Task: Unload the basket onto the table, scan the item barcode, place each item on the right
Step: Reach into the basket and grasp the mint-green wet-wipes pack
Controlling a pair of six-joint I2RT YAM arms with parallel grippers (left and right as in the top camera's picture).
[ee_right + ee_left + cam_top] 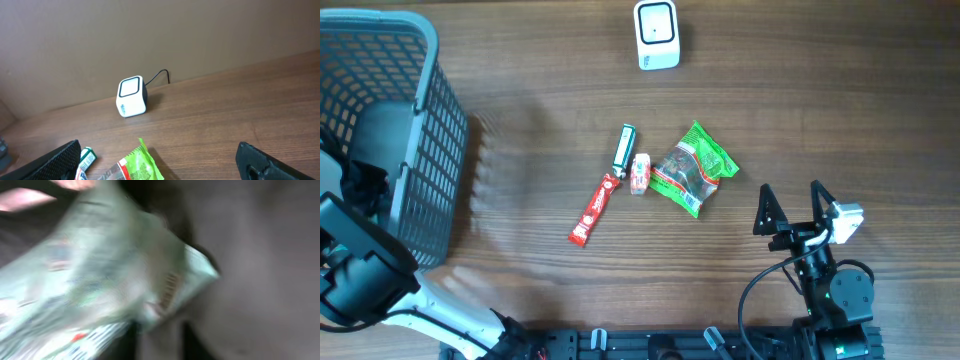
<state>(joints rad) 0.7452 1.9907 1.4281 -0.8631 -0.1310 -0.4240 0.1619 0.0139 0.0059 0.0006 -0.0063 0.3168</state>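
The table (820, 100) carries a grey mesh basket (430, 150) at its left edge, and the left pincer (362, 182) is down inside it. A pale green-and-white packet (100, 280), which I take for the item to scan, fills the left wrist view. It is blurred and right up against that pincer, its long axis running from lower left to upper right. The fingers do not show, so I cannot tell whether the pincer is clenched on the packet or free of it.

The right pincer (791, 197) hangs released near the near right corner, grasping nothing.

The scanner (656, 33) sits at the middle of the far edge, well apart from the basket. The right arm is nearer it, but the packet lies by the left. The basket wall looks like the one obstacle on that path.

Mid-table lie a green bag (693, 168), a red sachet (595, 210), a green-and-white stick (623, 147) and a small sweet (640, 172).
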